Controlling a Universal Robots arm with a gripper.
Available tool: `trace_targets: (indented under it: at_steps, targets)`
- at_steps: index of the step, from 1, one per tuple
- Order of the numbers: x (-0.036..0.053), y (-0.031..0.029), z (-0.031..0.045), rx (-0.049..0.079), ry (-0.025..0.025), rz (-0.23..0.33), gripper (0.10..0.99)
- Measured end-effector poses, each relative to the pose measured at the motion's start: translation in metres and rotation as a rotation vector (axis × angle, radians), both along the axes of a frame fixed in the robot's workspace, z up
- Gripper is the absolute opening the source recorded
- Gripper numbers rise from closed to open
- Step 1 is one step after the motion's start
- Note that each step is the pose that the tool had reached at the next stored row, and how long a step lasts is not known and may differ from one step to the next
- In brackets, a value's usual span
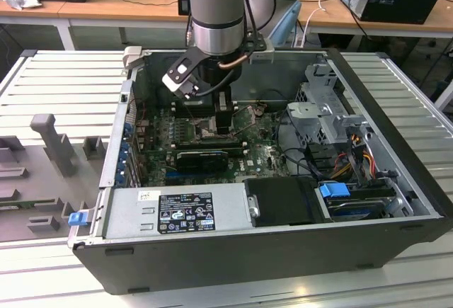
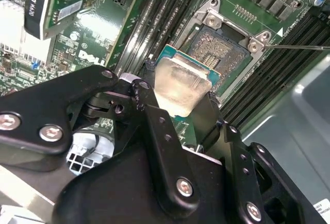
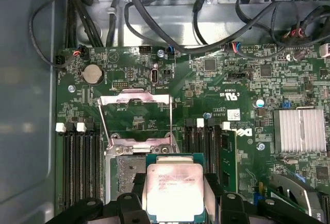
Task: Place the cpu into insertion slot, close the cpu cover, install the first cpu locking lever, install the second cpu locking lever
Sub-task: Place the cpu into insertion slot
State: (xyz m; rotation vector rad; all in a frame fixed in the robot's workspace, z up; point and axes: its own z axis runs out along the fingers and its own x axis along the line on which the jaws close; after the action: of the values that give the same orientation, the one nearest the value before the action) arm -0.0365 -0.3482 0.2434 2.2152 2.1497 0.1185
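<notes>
- Open computer case [image 1: 283,251], green motherboard [image 3: 216,90] inside.
- Gripper [image 3: 174,195]: fingers clamped on the cpu's edges.
- Cpu cover [image 3: 135,99]: flipped open.
- Insertion slot [image 2: 221,46]: bare.
- Cpu [image 3: 174,183]: held over the slot's edge, unseated; placing, closing and locking remain.

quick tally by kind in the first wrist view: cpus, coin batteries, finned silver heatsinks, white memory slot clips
cpu: 1
coin battery: 1
finned silver heatsink: 1
white memory slot clips: 4
total: 7
</notes>
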Motion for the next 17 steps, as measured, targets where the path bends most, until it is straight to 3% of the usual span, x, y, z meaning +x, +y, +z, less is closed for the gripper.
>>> trace_targets:
  at_steps: [5, 6, 7, 10, 17]
  targets:
    - [0.0001, 0.0086, -0.0045, 0.000, 0.0000, 0.002, 0.525]
    - [-0.0055, 0.0185, -0.0119, 0.000, 0.0000, 0.008, 0.525]
    - [-0.0087, 0.0202, -0.0210, 0.000, 0.0000, 0.010, 0.525]
    - [-0.0105, 0.0215, -0.0256, 0.003, -0.0001, 0.044, 0.525]
    - [-0.0107, 0.0236, -0.0311, 0.004, -0.0001, 0.026, 0.525]
